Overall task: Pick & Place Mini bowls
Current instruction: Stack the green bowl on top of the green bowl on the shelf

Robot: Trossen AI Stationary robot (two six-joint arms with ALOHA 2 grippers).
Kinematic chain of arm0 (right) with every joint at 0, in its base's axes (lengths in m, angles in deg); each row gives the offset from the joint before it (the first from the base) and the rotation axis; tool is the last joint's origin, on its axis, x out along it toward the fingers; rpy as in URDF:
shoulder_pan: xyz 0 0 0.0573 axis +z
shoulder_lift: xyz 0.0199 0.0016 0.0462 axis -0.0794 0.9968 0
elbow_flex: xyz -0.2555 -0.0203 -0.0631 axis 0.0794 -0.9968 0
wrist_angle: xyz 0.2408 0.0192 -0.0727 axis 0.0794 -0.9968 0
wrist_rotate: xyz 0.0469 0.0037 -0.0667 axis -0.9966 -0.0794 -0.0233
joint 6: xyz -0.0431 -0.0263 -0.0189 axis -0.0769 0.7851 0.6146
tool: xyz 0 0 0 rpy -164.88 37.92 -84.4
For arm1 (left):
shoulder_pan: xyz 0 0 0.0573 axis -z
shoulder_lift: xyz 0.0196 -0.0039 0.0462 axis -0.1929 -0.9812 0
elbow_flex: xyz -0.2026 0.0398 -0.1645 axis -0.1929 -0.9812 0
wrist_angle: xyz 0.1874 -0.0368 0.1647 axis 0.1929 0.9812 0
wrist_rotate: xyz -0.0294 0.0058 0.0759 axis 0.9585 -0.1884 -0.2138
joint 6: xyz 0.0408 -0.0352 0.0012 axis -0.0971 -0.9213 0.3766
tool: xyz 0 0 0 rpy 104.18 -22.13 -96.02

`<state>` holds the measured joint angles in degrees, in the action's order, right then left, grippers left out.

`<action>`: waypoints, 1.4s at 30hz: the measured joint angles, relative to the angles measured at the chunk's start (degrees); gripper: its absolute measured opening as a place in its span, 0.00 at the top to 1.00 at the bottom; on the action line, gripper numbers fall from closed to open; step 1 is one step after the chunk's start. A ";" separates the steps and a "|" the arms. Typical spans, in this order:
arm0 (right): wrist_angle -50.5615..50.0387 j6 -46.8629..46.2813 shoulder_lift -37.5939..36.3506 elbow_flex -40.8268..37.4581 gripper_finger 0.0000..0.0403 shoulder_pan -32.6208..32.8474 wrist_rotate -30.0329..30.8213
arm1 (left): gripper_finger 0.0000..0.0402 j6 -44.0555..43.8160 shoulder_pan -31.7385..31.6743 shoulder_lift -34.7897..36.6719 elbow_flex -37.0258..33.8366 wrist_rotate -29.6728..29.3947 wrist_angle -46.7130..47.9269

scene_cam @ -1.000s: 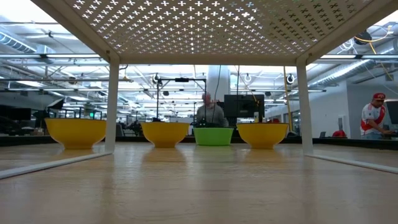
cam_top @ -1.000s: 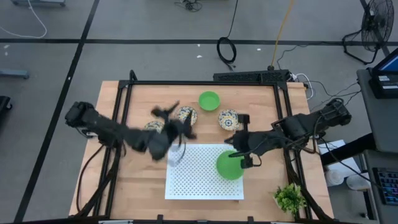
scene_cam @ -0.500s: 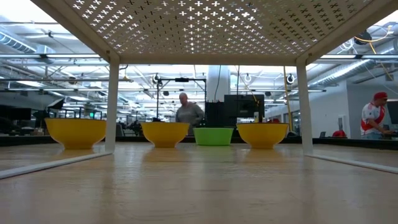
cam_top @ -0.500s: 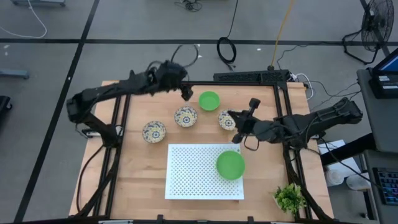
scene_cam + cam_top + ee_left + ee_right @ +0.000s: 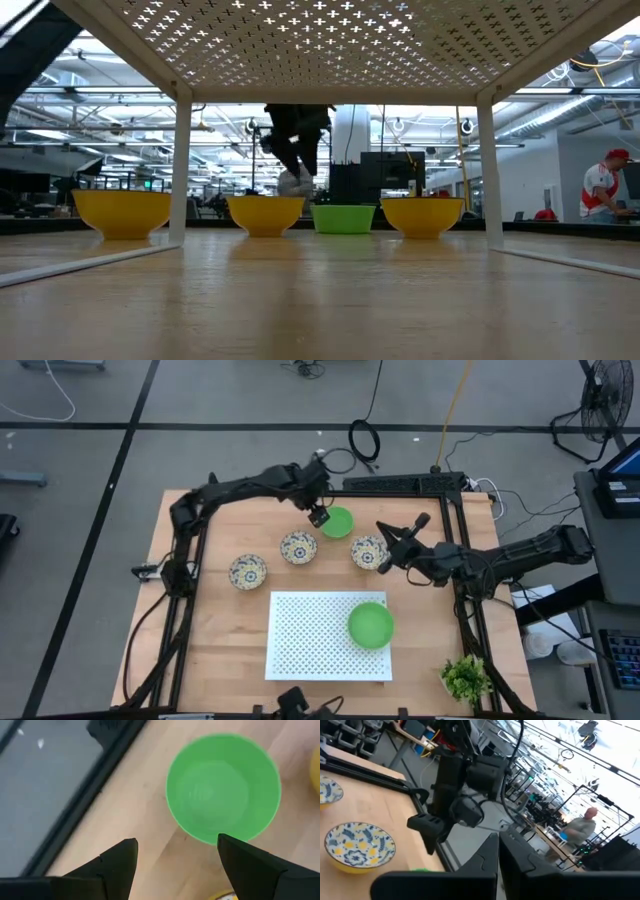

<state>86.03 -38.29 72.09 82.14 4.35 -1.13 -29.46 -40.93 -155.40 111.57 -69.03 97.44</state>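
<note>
1. Left gripper [image 5: 319, 516] sits over the far side of the table [image 5: 225, 650], just beside the far green bowl [image 5: 337, 521]. In the left wrist view its fingers [image 5: 117, 865] are spread wide, nothing between them, and that green bowl [image 5: 223, 787] lies on the wood just ahead, not touched.
2. In the low view the left gripper [image 5: 293, 170] hangs dark above the row of bowls, above the gap between a yellow-sided bowl [image 5: 265, 214] and the green bowl [image 5: 343, 217].
3. Right gripper [image 5: 392, 545] is raised near the right patterned bowl [image 5: 367, 551]. In the right wrist view its fingers [image 5: 492, 855] are pressed together, holding nothing.
4. Right wrist view also shows the left gripper [image 5: 427, 827] farther off, with a patterned bowl [image 5: 359, 845] on the wood nearby.
5. Three patterned bowls rest on the bare wood: left one [image 5: 248, 571], middle one [image 5: 298, 546], and the right one.
6. A second green bowl [image 5: 370, 625] sits on the white perforated rack [image 5: 305, 645], near its right edge.
7. A small plant [image 5: 465, 678] stands at the near right corner of the table.
8. A person [image 5: 602, 190] stands in the room behind.
</note>
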 joint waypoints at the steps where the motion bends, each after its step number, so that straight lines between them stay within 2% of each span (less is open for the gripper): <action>1: -0.24 0.09 -0.22 -0.40 1.00 0.00 0.00 | 0.32 -0.27 0.05 -0.74 0.58 0.30 0.49; 6: -0.28 0.39 -0.69 -0.64 1.00 0.00 0.00 | 0.32 -2.17 0.30 -1.82 0.86 5.18 0.58; 13: -3.94 -1.01 -0.73 -0.64 1.00 -0.45 0.80 | 0.32 -1.47 1.82 -1.37 0.85 3.12 -1.64; 17: -4.89 -6.28 -0.69 0.22 1.00 -4.52 2.23 | 0.32 -0.03 2.66 3.33 0.83 3.61 -6.91; 19: -8.41 -7.89 -0.67 3.75 1.00 -7.33 1.35 | 0.32 1.09 3.28 7.21 0.83 3.96 -9.89; 21: -17.29 -12.08 -0.23 9.68 1.00 -10.74 -4.11 | 0.32 2.56 4.21 11.35 0.83 4.56 -12.59; 25: -37.06 -21.81 4.89 23.86 1.00 -19.72 -27.40 | 0.32 8.56 7.98 21.15 0.90 5.21 -14.27; 27: -44.06 -23.20 9.32 30.62 0.99 -24.14 -34.16 | 0.32 11.65 10.42 25.44 0.30 5.28 -14.21; 30: -53.11 -24.33 17.14 39.01 0.94 -30.52 -38.92 | 0.32 15.01 14.31 31.25 -2.90 3.55 -14.71; 35: -68.53 -24.16 30.82 48.62 0.83 -37.54 -43.66 | 0.32 16.85 19.22 39.95 -11.92 -8.18 -21.26; 39: -72.75 -24.34 37.43 51.91 0.73 -40.46 -44.81 | 0.32 16.29 20.93 45.64 -20.74 -15.81 -30.34; 42: -72.82 -24.51 40.07 52.37 0.65 -42.34 -50.42 | 0.32 16.46 21.39 48.97 -26.89 -20.55 -36.03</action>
<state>13.21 -62.80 112.15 134.51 -37.99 -51.55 -13.00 -19.54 -106.43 84.68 -89.58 61.42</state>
